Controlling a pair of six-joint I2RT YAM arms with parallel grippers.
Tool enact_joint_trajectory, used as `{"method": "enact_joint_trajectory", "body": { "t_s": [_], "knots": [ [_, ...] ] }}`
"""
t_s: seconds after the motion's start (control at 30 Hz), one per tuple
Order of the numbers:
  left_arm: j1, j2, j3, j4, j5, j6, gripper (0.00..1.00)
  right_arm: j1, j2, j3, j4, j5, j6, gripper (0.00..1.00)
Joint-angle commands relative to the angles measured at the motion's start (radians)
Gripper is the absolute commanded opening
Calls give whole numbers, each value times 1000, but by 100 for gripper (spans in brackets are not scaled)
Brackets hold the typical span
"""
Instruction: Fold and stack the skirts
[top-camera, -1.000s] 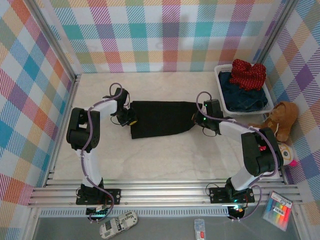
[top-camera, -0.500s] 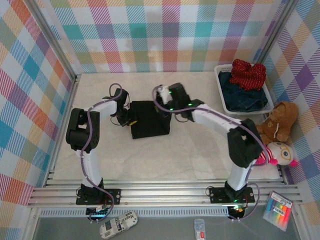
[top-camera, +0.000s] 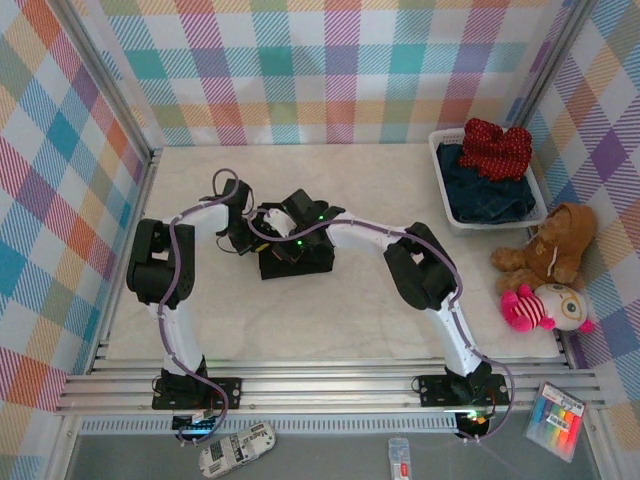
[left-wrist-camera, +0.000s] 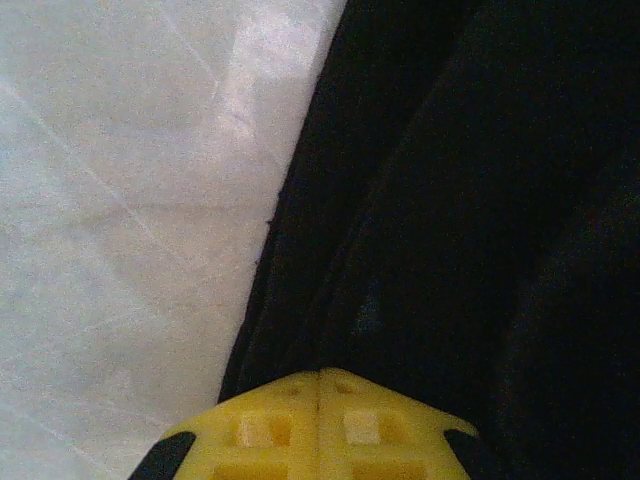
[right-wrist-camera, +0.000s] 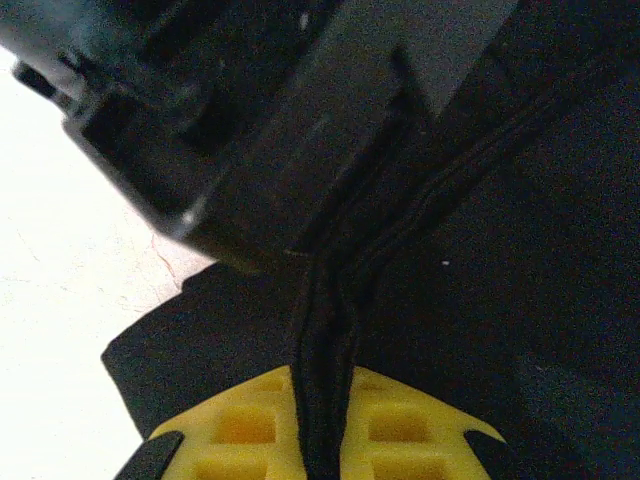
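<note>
The black skirt (top-camera: 312, 262) lies folded into a short block at the table's middle left. My right gripper (top-camera: 275, 228) has reached across it and is shut on a bunched black edge of that skirt (right-wrist-camera: 520, 250), which runs between the yellow fingertips (right-wrist-camera: 400, 420). The right gripper (right-wrist-camera: 322, 378) sits close under the left arm's dark housing (right-wrist-camera: 250, 130). My left gripper (top-camera: 256, 238) rests at the skirt's left edge, its yellow fingers (left-wrist-camera: 260, 425) pressed together with no cloth showing between them. The left gripper (left-wrist-camera: 320, 372) faces black cloth (left-wrist-camera: 450, 200). A red dotted skirt (top-camera: 497, 147) and a denim skirt (top-camera: 487, 197) lie in the basket.
The white basket (top-camera: 541, 198) stands at the back right corner. A brown teddy bear (top-camera: 555, 245) and a pink doll (top-camera: 545, 305) sit by the right wall. The right arm (top-camera: 425, 265) stretches across the table's middle. Bare pale tabletop (left-wrist-camera: 120, 200) lies left of the skirt.
The right gripper has carried the skirt's right end leftward over the rest, so the long spread skirt is now a short folded block. The left gripper has stayed at the left edge.
</note>
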Motion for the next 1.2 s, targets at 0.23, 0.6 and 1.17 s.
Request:
{"method": "enact_joint_trajectory", "body": {
  "t_s": [0.23, 0.6, 1.17],
  "knots": [
    [52, -136, -5, -194, -247, -21, 32, -2, -19, 52, -175, -199, -55, 5],
    [53, -280, 3, -208, -208, -55, 34, -23, -79, 117, -249, -351, -38, 43],
    [-163, -273, -219, 148, 54, -373, 29, -172, 147, 361, -233, -22, 258, 1]
  ]
}}
